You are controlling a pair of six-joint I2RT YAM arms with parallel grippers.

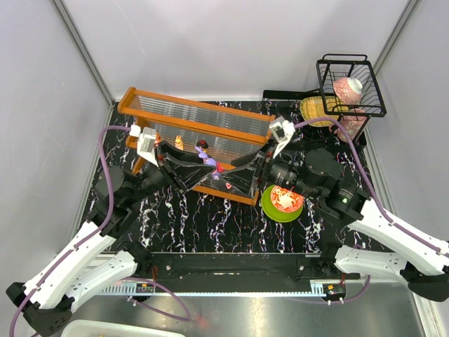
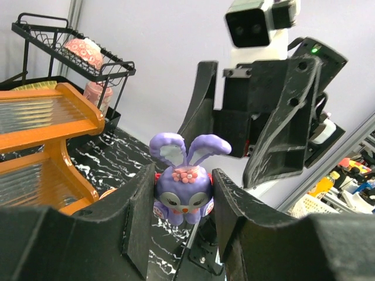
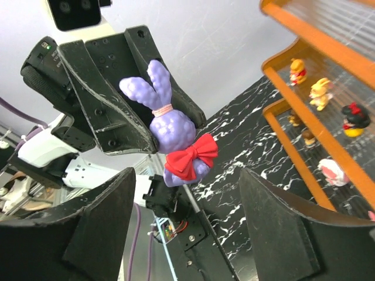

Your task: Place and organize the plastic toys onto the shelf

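We are holding the purple bunny (image 2: 183, 188) up off the counter (image 1: 210, 217), in the air just in front of the shelf (image 1: 196, 107). We are pinching it by its sides, so its face is showing to the left wrist camera and the red bow (image 3: 188, 161) on its back is turning toward the other arm. The left end effector (image 2: 183, 202) is partly closed, its two fingers pressing on the bunny's flanks. The right end effector (image 3: 186, 187) is standing wide and gripping nothing, its fingers spreading to either side of the toy without touching it.

We are judging this as a hand-to-hand regrip, meant to orient the figurine for setting down, with the left arm alone carrying it. Other small figurines (image 3: 321, 93) are standing along the lower tier, so the bunny probably belongs in a gap beside them.

Both arms are reaching forward and inward, with their wrists facing each other in front of the shelf's lower tier. The left is coming from the left side, and the right is coming from beside the green plate (image 1: 270, 208).
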